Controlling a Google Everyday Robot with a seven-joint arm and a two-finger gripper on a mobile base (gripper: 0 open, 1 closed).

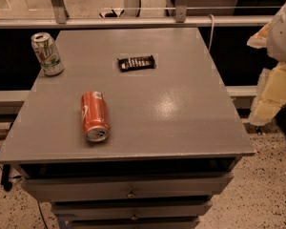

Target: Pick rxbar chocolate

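The rxbar chocolate (137, 62) is a small flat black bar with pale lettering. It lies flat on the grey table top (181, 104), towards the back and near the middle. My gripper (271, 94) shows as pale and yellowish parts at the right edge of the view, off the table's right side and well apart from the bar. Nothing is seen held in it.
An orange can (95, 115) lies on its side at the front left of the table. A green-white can (47, 53) stands upright at the back left corner. Drawers (131, 187) sit below the top. A rail and glass wall (133, 22) run behind.
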